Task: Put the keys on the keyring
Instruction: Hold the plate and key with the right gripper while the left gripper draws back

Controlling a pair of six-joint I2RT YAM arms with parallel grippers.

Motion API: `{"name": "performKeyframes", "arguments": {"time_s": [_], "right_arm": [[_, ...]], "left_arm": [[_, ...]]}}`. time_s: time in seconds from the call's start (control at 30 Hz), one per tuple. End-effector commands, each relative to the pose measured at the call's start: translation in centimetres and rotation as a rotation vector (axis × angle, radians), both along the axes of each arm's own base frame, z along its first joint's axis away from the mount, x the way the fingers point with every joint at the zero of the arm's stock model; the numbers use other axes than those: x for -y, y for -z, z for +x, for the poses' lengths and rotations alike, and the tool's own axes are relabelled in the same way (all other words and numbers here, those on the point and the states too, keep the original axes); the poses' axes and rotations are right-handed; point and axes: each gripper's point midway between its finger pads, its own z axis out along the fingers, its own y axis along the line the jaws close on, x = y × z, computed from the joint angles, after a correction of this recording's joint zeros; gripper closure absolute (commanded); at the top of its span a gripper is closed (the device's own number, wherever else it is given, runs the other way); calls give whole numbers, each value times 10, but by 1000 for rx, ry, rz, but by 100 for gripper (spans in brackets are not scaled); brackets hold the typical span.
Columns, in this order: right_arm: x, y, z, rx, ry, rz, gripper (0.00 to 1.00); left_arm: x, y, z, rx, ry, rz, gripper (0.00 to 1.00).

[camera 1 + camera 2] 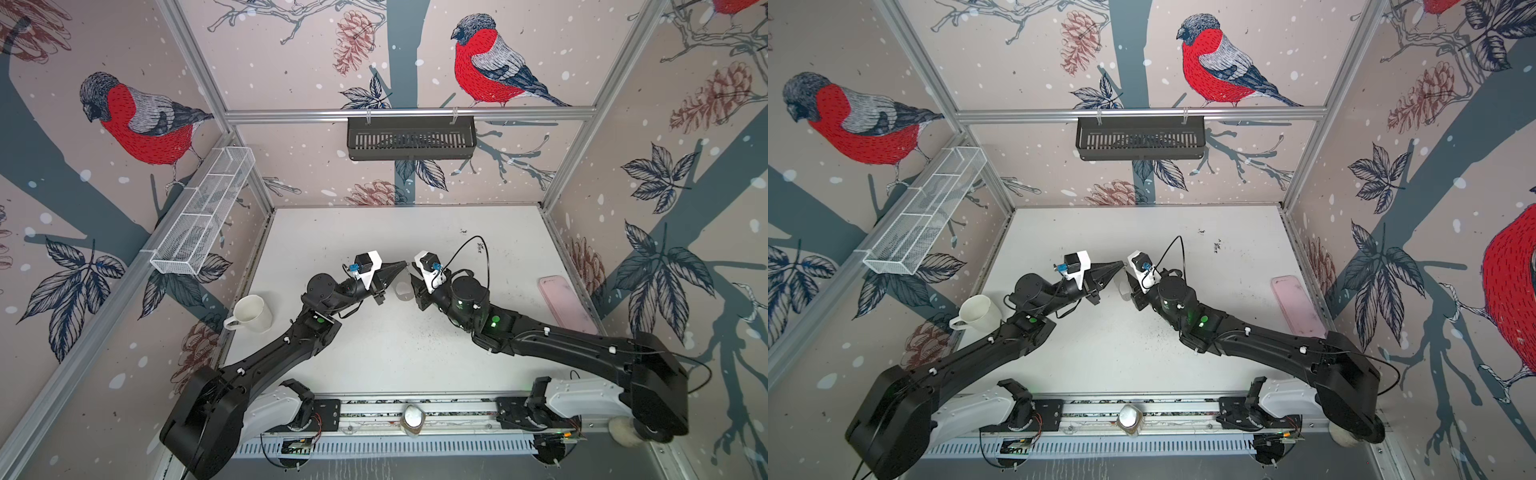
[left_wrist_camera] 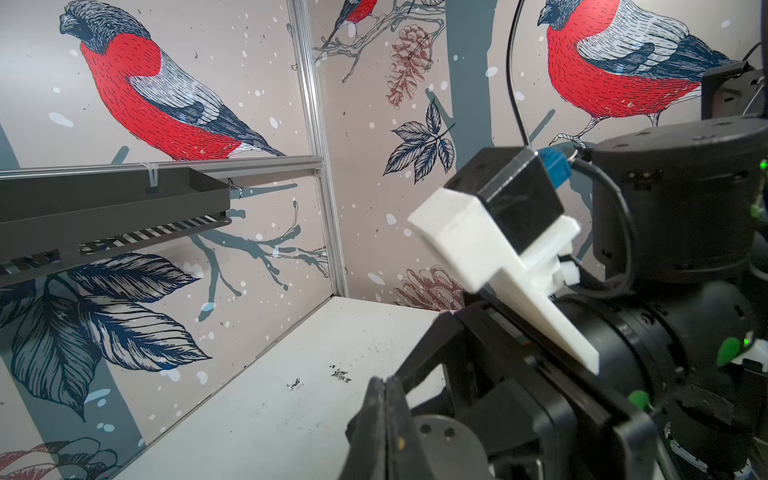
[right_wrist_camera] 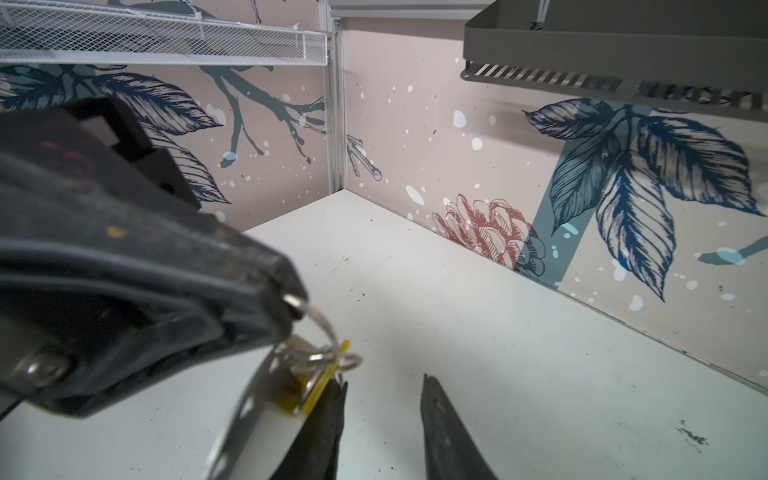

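My left gripper (image 1: 405,265) (image 2: 384,380) hovers mid-table, shut on a small metal ring of the keyring (image 3: 296,300). Below that ring hang a wire loop (image 3: 328,328), the keys' yellow tag (image 3: 322,380) and a flat plate that looks pale and shiny here (image 3: 249,415) (image 1: 402,289). I cannot tell the key's metal part from the rings. Facing it, my right gripper (image 1: 412,276) (image 3: 384,384) stands open with nothing between its fingers. One of its fingers (image 3: 328,415) sits right beside the yellow tag.
A white mug (image 1: 249,313) stands at the table's left edge and a pink flat case (image 1: 561,305) lies at the right edge. A dark slotted basket (image 1: 411,137) hangs on the back rail, a white mesh basket (image 1: 203,212) on the left rail.
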Motion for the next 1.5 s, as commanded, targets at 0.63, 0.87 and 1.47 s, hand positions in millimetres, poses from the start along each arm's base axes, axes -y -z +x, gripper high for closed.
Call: {"name": "performKeyframes", "arguments": {"time_s": [0.63, 0.87, 1.47], "right_arm": [[9, -32, -31, 56, -101, 66, 65], [6, -34, -28, 59, -98, 70, 68], [-14, -23, -54, 64, -309, 35, 85]], "left_arm": [[-5, -14, -7, 51, 24, -40, 100], [1, -13, -15, 49, 86, -22, 100], [6, -13, -22, 43, 158, -49, 100]]}}
